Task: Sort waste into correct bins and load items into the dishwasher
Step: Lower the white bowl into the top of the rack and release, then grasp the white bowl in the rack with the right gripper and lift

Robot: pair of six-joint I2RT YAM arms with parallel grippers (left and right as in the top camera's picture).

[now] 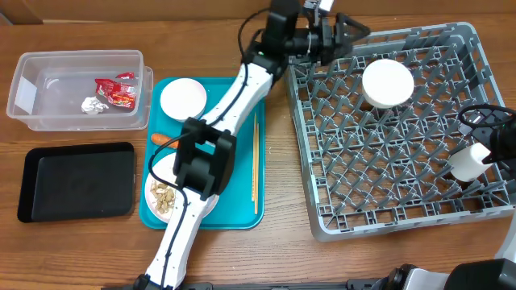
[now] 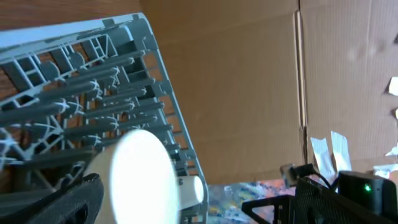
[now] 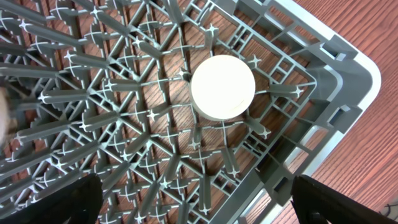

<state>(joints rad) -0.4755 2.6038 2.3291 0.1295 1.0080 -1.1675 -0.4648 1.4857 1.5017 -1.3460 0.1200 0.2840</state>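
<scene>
1. Done: the red snack wrapper (image 1: 115, 90) and foil ball (image 1: 92, 105) lie in the clear tub (image 1: 24, 64) at 10 o'clock. An upturned white bowl (image 1: 388, 82) and a white cup (image 1: 468, 161) stand in the grey dish rack (image 1: 379, 228) at 3 o'clock.
2. Left to do: a second white bowl (image 1: 183, 98), the carrot (image 1: 165, 139), the plate (image 1: 157, 171) of scraps (image 1: 164, 197) and the chopsticks (image 1: 255, 161) wait on the teal tray (image 1: 238, 193). The black tray (image 1: 76, 181) at 8 o'clock holds nothing.
3. The left gripper (image 1: 352, 36) hovers at the rack's 11 o'clock corner, jaws spread. The right gripper (image 1: 484, 138) hangs over the cup, jaws spread.
</scene>
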